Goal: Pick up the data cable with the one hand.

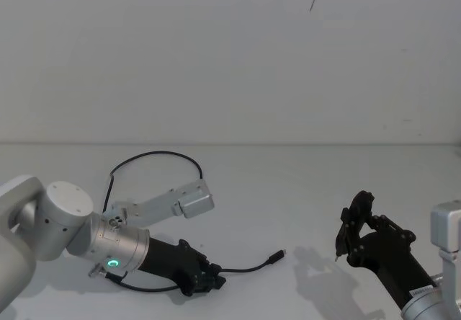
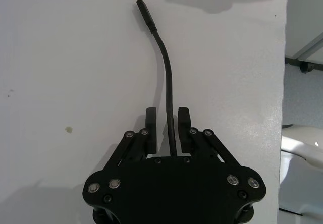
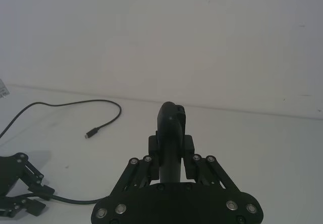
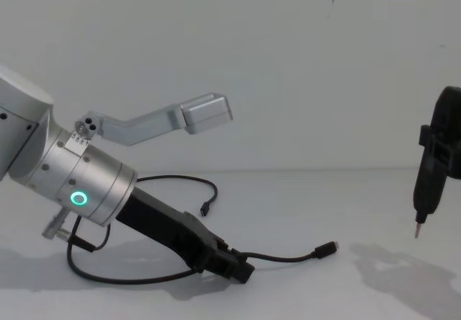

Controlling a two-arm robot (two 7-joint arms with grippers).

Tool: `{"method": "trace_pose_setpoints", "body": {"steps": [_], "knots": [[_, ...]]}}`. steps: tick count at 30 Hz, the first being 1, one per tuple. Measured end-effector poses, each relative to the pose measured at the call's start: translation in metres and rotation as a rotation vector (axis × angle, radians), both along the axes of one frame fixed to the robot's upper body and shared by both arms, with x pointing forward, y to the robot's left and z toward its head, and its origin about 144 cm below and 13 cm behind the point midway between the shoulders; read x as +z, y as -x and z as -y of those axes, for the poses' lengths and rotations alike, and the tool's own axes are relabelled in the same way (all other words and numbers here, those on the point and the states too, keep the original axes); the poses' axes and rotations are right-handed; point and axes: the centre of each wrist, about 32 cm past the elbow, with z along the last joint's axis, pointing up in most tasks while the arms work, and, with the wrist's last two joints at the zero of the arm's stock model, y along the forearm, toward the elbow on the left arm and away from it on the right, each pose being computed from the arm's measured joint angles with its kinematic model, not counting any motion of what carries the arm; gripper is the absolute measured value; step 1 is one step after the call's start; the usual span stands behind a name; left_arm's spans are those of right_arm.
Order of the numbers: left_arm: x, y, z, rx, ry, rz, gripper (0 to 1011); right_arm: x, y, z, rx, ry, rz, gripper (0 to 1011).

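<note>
White counter [image 1: 302, 190] stretches out ahead of the robot, and the biggest thing on it is the silver left arm [image 1: 119, 248]. It comes in from about 8 o'clock and slopes down toward the near middle.

Over at 4 o'clock the right end effector [image 3: 171, 141] hangs above the surface. Its fingers are pressed against a black tool [image 4: 432, 169] on both sides. The tool's thin metal tip [image 4: 417, 230] points down and sits clear of the counter, with its shadow lying a little apart.

The left end effector [image 1: 216, 280] sits low at about 7 o'clock, right down by the counter. I cannot tell whether it touches. Its fingers [image 2: 150, 125] are spread, one on each side of the data cable [image 2: 167, 67]. The wrist view shows a sliver of white between each pad and the cable, so nothing is pinched.

The data cable lies flat on the counter. A short free length runs out of the end effector toward 3 o'clock and curves gently to a small plug [image 1: 276, 256]. The rest trails back under the arm toward 9 o'clock. From there it arcs up and round behind the arm at about 11 o'clock. A second plug [image 4: 205, 209] rests on the surface beyond the arm.

A green ring [image 4: 78, 199] glows on the left wrist.
</note>
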Motion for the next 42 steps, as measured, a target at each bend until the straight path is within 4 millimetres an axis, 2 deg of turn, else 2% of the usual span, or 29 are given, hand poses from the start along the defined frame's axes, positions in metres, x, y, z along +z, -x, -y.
{"method": "trace_pose_setpoints", "body": {"steps": [20,26,42], "knots": [[-0.0001,0.0000,0.0000,0.000,0.000,0.000,125,0.0000,0.0000,0.0000,0.000,0.000,0.000,263],[-0.0001,0.0000,-0.0001,0.000,0.000,0.000,46,0.0000,0.0000,0.0000,0.000,0.000,0.000,263],[0.0002,0.0001,-0.0001,-0.001,0.000,0.002,41,0.0001,0.0000,0.0000,0.000,-0.001,0.001,263]]}}
